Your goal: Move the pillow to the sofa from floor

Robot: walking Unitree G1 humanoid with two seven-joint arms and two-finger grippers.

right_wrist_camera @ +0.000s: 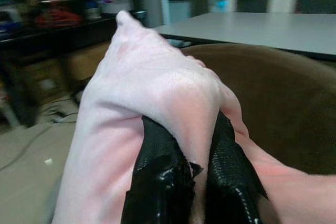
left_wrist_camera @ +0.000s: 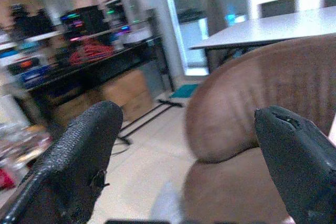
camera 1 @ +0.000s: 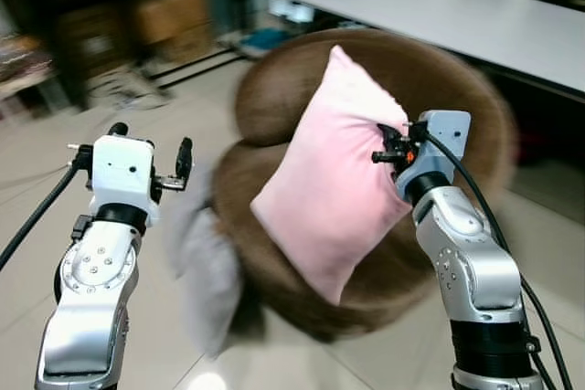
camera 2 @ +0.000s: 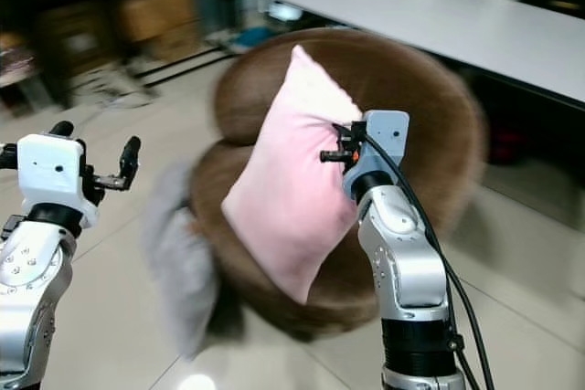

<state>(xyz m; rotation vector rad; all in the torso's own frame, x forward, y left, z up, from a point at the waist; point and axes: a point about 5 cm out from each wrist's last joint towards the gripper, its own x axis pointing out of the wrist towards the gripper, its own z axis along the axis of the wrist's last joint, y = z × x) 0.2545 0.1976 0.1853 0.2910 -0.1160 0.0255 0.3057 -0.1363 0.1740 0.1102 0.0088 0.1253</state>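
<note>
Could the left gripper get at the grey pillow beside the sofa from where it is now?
Probably yes. The left gripper hangs open and empty above the grey pillow, which leans against the brown sofa with nothing over it. The right gripper is busy, shut on the pink pillow.

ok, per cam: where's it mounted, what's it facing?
Left eye: head, looking down-forward at pink pillow, brown sofa; both arms show.
Right eye: same head, same scene, shifted.
Left wrist: along open left hand toward sofa, shelves.
Right wrist: along right hand pinching pillow.
Shared: both wrists see sofa and white table.
</note>
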